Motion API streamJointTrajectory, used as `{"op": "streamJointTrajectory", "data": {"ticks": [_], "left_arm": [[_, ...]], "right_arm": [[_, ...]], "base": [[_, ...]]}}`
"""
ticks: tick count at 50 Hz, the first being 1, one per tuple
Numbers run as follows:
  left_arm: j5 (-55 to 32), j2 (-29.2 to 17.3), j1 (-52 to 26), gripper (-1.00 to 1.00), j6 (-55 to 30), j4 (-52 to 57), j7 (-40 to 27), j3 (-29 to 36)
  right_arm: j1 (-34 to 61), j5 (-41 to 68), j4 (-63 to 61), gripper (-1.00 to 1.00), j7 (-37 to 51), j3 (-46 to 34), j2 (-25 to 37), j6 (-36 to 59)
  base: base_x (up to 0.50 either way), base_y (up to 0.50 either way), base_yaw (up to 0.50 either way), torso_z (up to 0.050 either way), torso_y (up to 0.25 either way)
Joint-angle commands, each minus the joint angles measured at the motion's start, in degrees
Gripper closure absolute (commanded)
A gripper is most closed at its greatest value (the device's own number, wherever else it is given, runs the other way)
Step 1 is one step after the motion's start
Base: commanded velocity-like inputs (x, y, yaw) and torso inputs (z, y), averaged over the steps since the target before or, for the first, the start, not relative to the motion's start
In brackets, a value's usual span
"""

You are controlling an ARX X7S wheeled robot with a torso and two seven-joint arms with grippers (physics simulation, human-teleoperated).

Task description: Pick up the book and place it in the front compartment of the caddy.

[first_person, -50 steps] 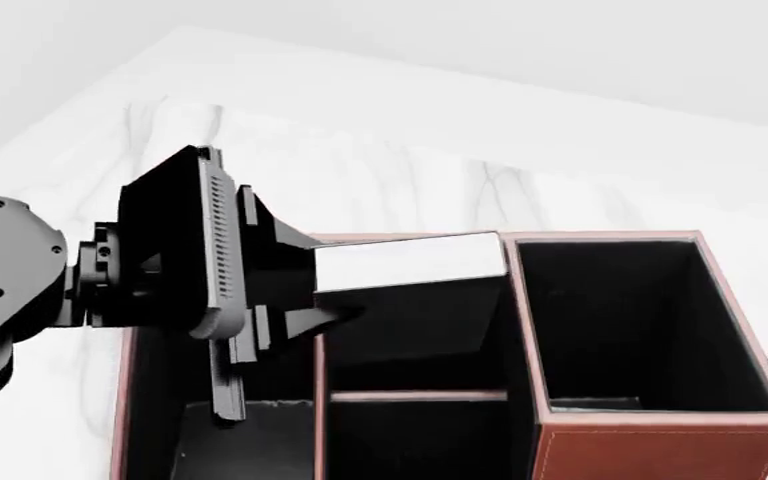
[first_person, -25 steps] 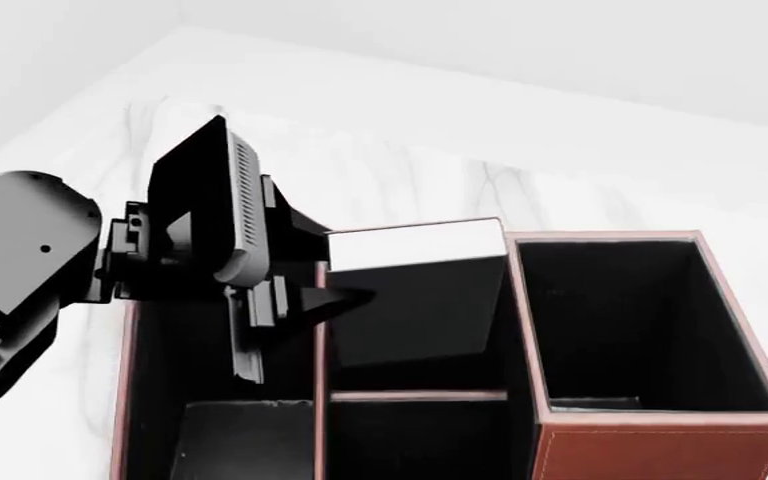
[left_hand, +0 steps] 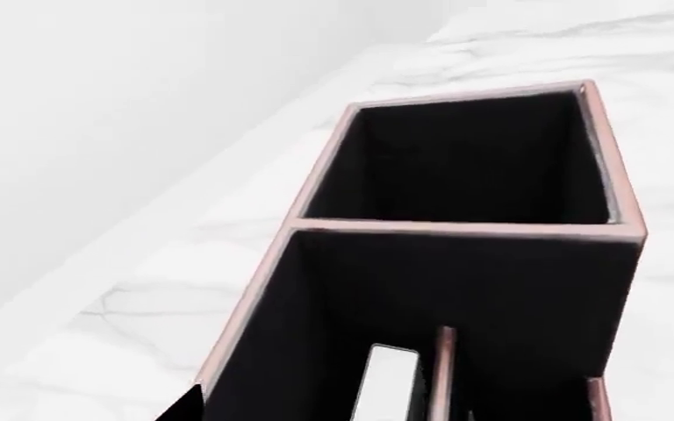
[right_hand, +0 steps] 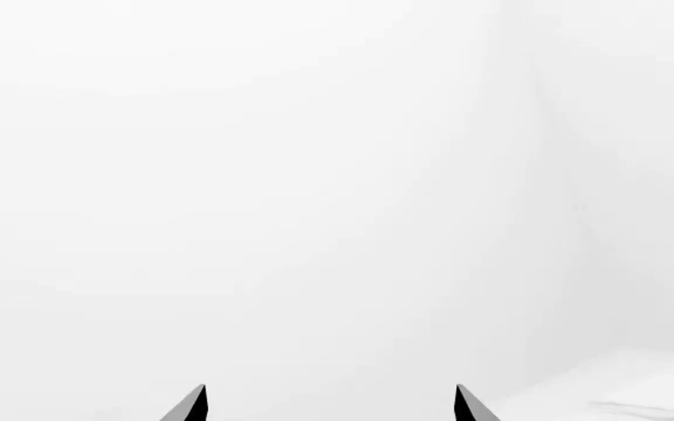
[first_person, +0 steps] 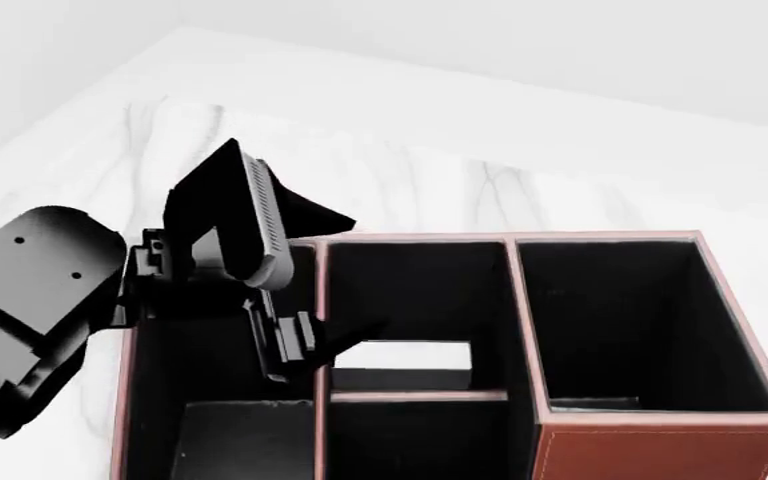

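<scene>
Left arm (first_person: pixel 31 300): dark grey, reaches in from the left edge of the head view, wrist angled up toward centre.
Left gripper (first_person: pixel 307 290): left of frame centre, fingers spread apart, nothing between them.
Right gripper (right_hand: pixel 329 405): two dark fingertips (right_hand: pixel 187 405) at the bottom edge of its wrist view, set wide apart, holding nothing.
Right arm: only a dark sliver at the head view's right edge.

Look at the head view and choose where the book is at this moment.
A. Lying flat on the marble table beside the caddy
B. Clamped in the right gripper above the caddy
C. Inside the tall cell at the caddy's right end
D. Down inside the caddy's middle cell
D: the book's white page edge shows low inside the middle cell of the caddy, apart from the left gripper.
</scene>
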Motion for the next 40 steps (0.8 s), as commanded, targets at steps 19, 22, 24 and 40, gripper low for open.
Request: {"op": "streamJointTrajectory", "data": {"ticks": [19,22,24,40], "left_arm": [[-12.2,-22.4,47.8,-1.00,11.4,79.6,-58.6,-34.5],[-3.2,-19.7,53.2,-1.00,16.9,83.1,-64.5,-37.5],[-1.5,-19.1,55.3,-1.00,18.5,84.8,-66.1,-38.6],[6.4,-13.2,71.1,-1.00,35.8,93.3,-74.4,-51.4]], "right_arm": [[-8.0,-5.8,-14.5,-1.00,2.8,1.6,-1.3,-8.6],[-8.9,-5.2,-15.4,-1.00,2.2,1.7,-1.4,-10.3],[-9.5,-6.1,-15.8,-1.00,2.0,1.6,-1.8,-12.1],[-14.2,-8.9,-20.6,-1.00,1.3,2.3,-4.6,-23.3]], "base": [[0.00,0.00,0.00,0.000,0.000],[0.00,0.00,0.00,0.000,0.000],[0.00,0.00,0.00,0.000,0.000],[0.00,0.00,0.00,0.000,0.000]]}}
